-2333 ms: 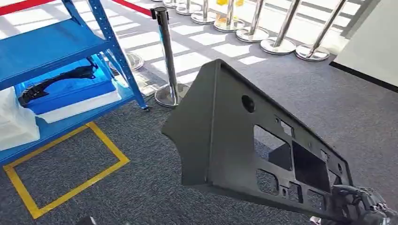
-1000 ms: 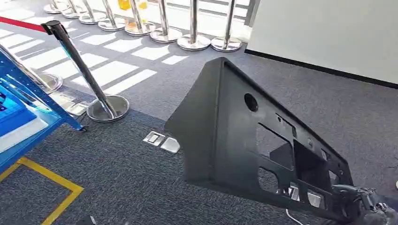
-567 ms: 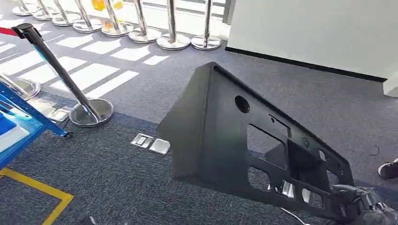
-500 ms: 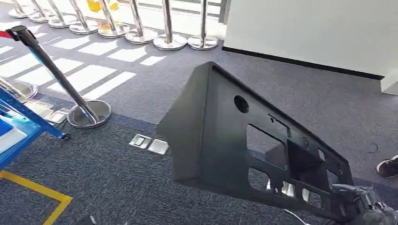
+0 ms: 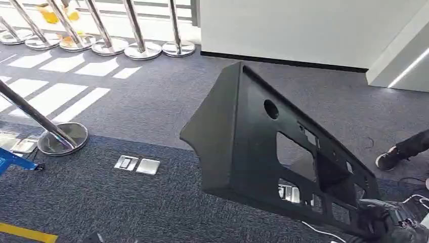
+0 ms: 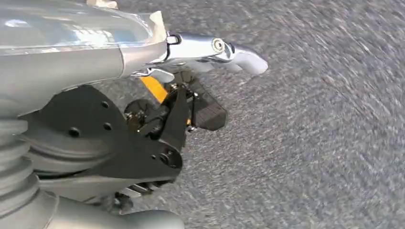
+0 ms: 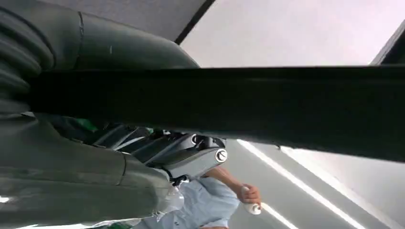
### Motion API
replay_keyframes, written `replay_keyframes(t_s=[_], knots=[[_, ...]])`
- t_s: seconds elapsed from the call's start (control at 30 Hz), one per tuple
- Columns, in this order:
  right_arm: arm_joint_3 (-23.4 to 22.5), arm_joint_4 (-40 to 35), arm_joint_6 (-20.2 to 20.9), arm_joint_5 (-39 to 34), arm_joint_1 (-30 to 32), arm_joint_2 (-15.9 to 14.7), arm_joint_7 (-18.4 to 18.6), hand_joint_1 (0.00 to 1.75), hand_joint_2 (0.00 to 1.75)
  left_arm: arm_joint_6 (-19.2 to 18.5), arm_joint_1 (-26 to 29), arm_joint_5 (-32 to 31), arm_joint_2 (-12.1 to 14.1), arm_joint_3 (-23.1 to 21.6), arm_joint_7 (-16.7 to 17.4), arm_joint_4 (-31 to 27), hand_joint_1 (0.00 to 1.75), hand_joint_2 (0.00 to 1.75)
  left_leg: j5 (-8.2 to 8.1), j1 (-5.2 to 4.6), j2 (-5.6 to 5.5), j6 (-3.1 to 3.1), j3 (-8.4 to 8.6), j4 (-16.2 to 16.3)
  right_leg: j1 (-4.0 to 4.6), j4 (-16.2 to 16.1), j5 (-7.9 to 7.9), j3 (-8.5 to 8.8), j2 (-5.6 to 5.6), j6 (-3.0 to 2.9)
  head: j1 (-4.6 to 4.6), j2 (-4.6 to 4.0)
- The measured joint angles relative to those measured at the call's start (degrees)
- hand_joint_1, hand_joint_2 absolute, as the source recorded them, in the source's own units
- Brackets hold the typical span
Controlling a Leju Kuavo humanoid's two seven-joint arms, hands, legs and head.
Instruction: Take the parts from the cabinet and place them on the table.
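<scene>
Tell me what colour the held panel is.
Matte black; the panel shows best in the head view, held by the right hand.

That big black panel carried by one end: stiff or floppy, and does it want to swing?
The black panel probably is stiff: it juts out unsupported without sagging. Held only at its lower corner by the right robot hand, it likely levers and swings. The many cutouts suggest it is light for its size.

Grey carpet (image 5: 152, 101) underfoot, with chrome stanchion posts (image 5: 136, 30) lined along the far edge and one more stanchion (image 5: 55, 136) nearer, by two metal floor plates (image 5: 136, 165). White wall (image 5: 303, 25) beyond. A person's dark shoe (image 5: 390, 158) at the right, a white cable (image 5: 318, 233) trailing over the carpet.
</scene>
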Motion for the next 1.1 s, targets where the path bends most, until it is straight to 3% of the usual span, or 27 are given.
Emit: replay_keyframes(t_s=[0.07, 0.1, 0.13, 0.2, 0.23, 0.27, 0.3, 0.33, 0.4, 0.43, 0.47, 0.5, 0.6, 0.63, 0.67, 0.73, 0.77, 0.8, 0.83, 0.87, 0.9, 0.93, 0.97, 1.03, 1.1], knots=[[0.00, 0.00, 0.00, 0.04, 0.29, 0.00, 0.07, 1.75, 1.75, 0.00, -0.10, 0.07, -0.04, 0.00, 0.00, 0.00, 0.00, 1.75, 0.00, -0.30, 0.54, 0.32, 0.00, -0.14, -0.31, -0.35, 0.09, -0.09, 0.79, 0.80, -0.04, 0.00], [0.00, -0.02, -0.02, 0.07, 0.32, -0.02, 0.07, 1.75, 1.75, 0.00, -0.11, 0.09, -0.18, 0.00, 0.00, 0.00, 0.00, 1.75, 0.22, 0.05, 1.04, 0.68, 0.18, -0.68, -0.16, -0.34, -0.03, -0.04, 1.21, 1.10, 0.02, 0.00], [0.00, -0.07, -0.02, 0.09, 0.43, -0.02, 0.07, 1.75, 1.75, 0.00, -0.13, 0.09, -0.24, 0.00, -0.04, 0.00, 0.00, 1.75, 0.34, 0.18, 1.71, 0.95, 0.49, -0.99, -0.09, 0.60, -1.03, -0.23, -0.63, 1.36, 0.09, 0.00], [0.04, -0.09, -0.02, 0.20, 0.16, -0.02, 0.07, 1.75, 1.75, -0.02, -0.03, 0.07, -0.24, 0.00, -0.09, 0.00, 0.00, 1.75, 0.20, 0.21, 2.83, 1.32, 0.64, -1.07, -0.14, 7.44, -4.97, -3.52, -4.06, 1.96, 0.26, 0.00], [0.11, -0.07, -0.02, 0.22, 0.25, -0.02, 0.07, 1.75, 1.75, 0.00, -0.01, 0.02, -0.24, 0.00, -0.09, 0.00, 0.00, 1.75, 0.10, 0.14, 3.46, 1.43, 0.67, -1.06, -0.36, 12.45, -7.03, -6.01, -4.72, 2.21, 0.20, 0.00], [0.11, -0.04, -0.02, 0.22, 0.31, -0.02, 0.07, 1.75, 1.75, 0.02, -0.01, 0.02, -0.24, 0.00, -0.07, 0.00, 0.00, 1.75, 0.01, 0.13, 4.07, 1.45, 0.68, -1.05, -0.51, 16.32, -8.03, -8.04, -4.88, 2.48, 0.22, 0.00], [0.11, 0.00, 0.00, 0.22, 0.34, -0.02, 0.07, 1.75, 1.75, 0.04, -0.01, 0.02, -0.24, 0.00, -0.07, 0.00, 0.00, 1.75, -0.10, 0.16, 4.58, 1.33, 0.76, -1.05, -0.65, 17.79, -7.75, -9.02, -4.96, 2.64, 0.22, 0.00], [0.11, 0.00, -0.02, 0.20, 0.36, -0.02, 0.07, 1.75, 1.75, 0.07, -0.05, 0.02, -0.24, 0.00, -0.07, 0.00, 0.00, 1.75, -0.24, 0.20, 5.08, 1.26, 0.90, -1.05, -0.79, 16.13, -6.07, -8.48, -5.12, 2.84, 0.22, 0.00], [0.09, 0.00, -0.02, 0.17, 0.37, -0.02, 0.07, 1.75, 1.75, 0.07, -0.11, 0.02, -0.24, 0.00, -0.04, 0.00, 0.00, 1.75, -0.72, 0.36, 5.92, 0.88, 1.62, -1.05, -0.98, 6.13, -0.35, -3.67, -6.05, 3.02, 0.22, 0.00], [0.09, -0.02, -0.02, 0.15, 0.36, -0.02, 0.07, 1.75, 1.75, 0.07, -0.09, 0.02, -0.24, 0.00, -0.04, 0.00, 0.00, 1.75, -1.01, 0.32, 6.25, 0.55, 1.98, -1.05, -0.95, 0.97, 1.59, -1.23, -7.57, 2.96, 0.22, 0.00], [0.11, 0.05, 0.00, 0.11, 0.20, -0.02, 0.07, 1.75, 1.75, 0.06, -0.04, 0.02, -0.22, 0.00, -0.04, 0.00, 0.00, 1.75, -1.21, -0.06, 6.48, 0.22, 2.08, -1.10, -0.20, 0.19, 0.40, -0.81, -9.42, 2.65, 0.33, 0.00], [0.13, -0.02, 0.00, 0.09, 0.22, -0.02, 0.07, 1.75, 1.75, 0.07, -0.03, 0.02, -0.22, 0.00, -0.02, 0.00, 0.00, 1.75, -1.31, -0.14, 6.68, -0.10, 2.03, -0.97, -0.16, 0.10, 0.60, -0.97, -8.52, 1.70, 0.13, 0.00], [-0.02, 0.00, 0.00, -0.22, 0.38, -0.02, 0.06, 1.75, 1.75, 0.15, -0.16, 0.07, -0.22, 0.00, 0.04, 0.00, 0.00, 1.75, -1.60, 0.08, 8.08, -1.02, 2.71, -1.24, -0.01, 0.06, 0.50, -1.14, -7.18, 0.51, 0.18, 0.00], [0.02, -0.07, -0.02, -0.24, 0.43, -0.02, 0.00, 1.75, 1.75, 0.13, -0.15, 0.07, -0.20, 0.00, 0.04, 0.00, 0.00, 1.75, -2.41, 0.34, 7.49, -1.31, 2.75, -0.85, -0.40, -0.30, 0.73, -0.79, -6.72, 0.04, 0.13, 0.00], [0.04, -0.07, -0.04, -0.33, 0.29, 0.02, -0.09, 1.75, 1.75, 0.13, -0.14, 0.04, -0.15, 0.00, 0.04, 0.00, 0.00, 1.75, -3.72, 0.36, 5.66, -1.29, 2.02, 1.04, -0.38, -0.35, 0.74, -0.76, -6.24, -0.34, 0.11, 0.00], [0.04, -0.04, -0.02, -0.37, 0.27, 0.09, -0.13, 1.75, 1.75, 0.15, 0.00, 0.07, -0.09, 0.02, 0.07, 0.00, 0.00, 1.75, -8.21, 0.18, 4.02, -1.27, -2.54, 10.50, -0.32, -0.34, 0.71, -0.77, -5.28, -0.75, -0.07, 0.00], [0.04, -0.02, -0.02, -0.37, 0.27, 0.09, -0.13, 1.75, 1.75, 0.18, 0.00, 0.07, -0.09, 0.02, 0.09, 0.00, 0.00, 1.75, -9.50, 0.09, 3.82, -1.22, -4.79, 14.66, -0.21, -0.32, 0.65, -0.77, -4.72, -0.89, -0.07, 0.00], [0.04, 0.02, -0.02, -0.37, 0.27, 0.09, -0.13, 1.75, 1.75, 0.17, 0.02, 0.07, -0.07, 0.04, 0.09, 0.00, 0.00, 1.75, -9.54, 0.04, 3.74, -1.12, -6.29, 17.00, -0.12, -0.31, 0.64, -0.69, -4.04, -0.91, -0.07, 0.00], [0.04, 0.02, 0.00, -0.37, 0.28, 0.09, -0.13, 1.75, 1.75, 0.22, 0.01, 0.07, -0.07, 0.04, 0.09, 0.00, 0.00, 1.75, -8.24, -0.01, 3.72, -0.95, -6.40, 16.40, -0.05, -0.31, 0.58, -0.53, -3.39, -0.99, -0.07, 0.00], [0.04, 0.02, 0.00, -0.37, 0.27, 0.09, -0.13, 1.75, 1.75, 0.22, -0.02, 0.07, -0.07, 0.04, 0.09, 0.00, 0.00, 1.75, -5.94, -0.03, 3.65, -0.67, -5.46, 13.56, 0.00, -0.30, 0.51, -0.35, -2.70, -0.98, -0.07, 0.00], [0.04, 0.02, 0.00, -0.37, 0.29, 0.09, -0.13, 1.75, 1.75, 0.22, -0.05, 0.07, -0.07, 0.04, 0.11, 0.00, 0.00, 1.75, -2.68, -0.06, 3.27, -0.32, -3.42, 8.41, 0.00, -0.29, 0.38, -0.04, -1.93, -0.91, -0.04, 0.00], [0.04, 0.02, 0.00, -0.37, 0.28, 0.09, -0.13, 1.75, 1.75, 0.22, 0.00, 0.07, -0.02, 0.04, 0.09, 0.00, 0.00, 1.75, 0.12, -0.05, 2.07, 0.00, -1.45, 3.30, -0.01, -0.28, 0.20, 0.14, -1.26, -0.76, -0.07, 0.00], [0.04, 0.07, 0.00, -0.37, 0.24, 0.09, -0.13, 1.75, 1.75, 0.22, 0.05, 0.07, 0.04, 0.04, 0.11, 0.00, 0.00, 1.75, 0.16, 0.02, -0.09, 0.28, -0.53, 1.19, 0.12, -0.14, 0.10, 0.09, -0.87, -0.57, 0.02, 0.00], [0.04, 0.04, 0.02, -0.46, 0.30, 0.09, -0.13, 1.75, 1.75, 0.24, 0.07, 0.00, 0.04, 0.04, 0.15, 0.00, 0.00, 1.75, -0.04, -0.07, 0.13, 0.10, -0.19, -0.09, -0.06, -0.03, 0.20, -0.47, 0.05, 0.09, -0.02, 0.00], [0.04, 0.04, 0.00, -0.44, 0.45, 0.09, -0.13, 1.75, 1.75, 0.24, -0.06, 0.07, 0.02, 0.04, 0.15, 0.00, 0.00, 1.75, 0.03, -0.27, 0.79, 0.51, -0.09, -0.24, -0.24, -0.23, 0.23, -0.53, 0.86, 0.75, 0.04, 0.00]])
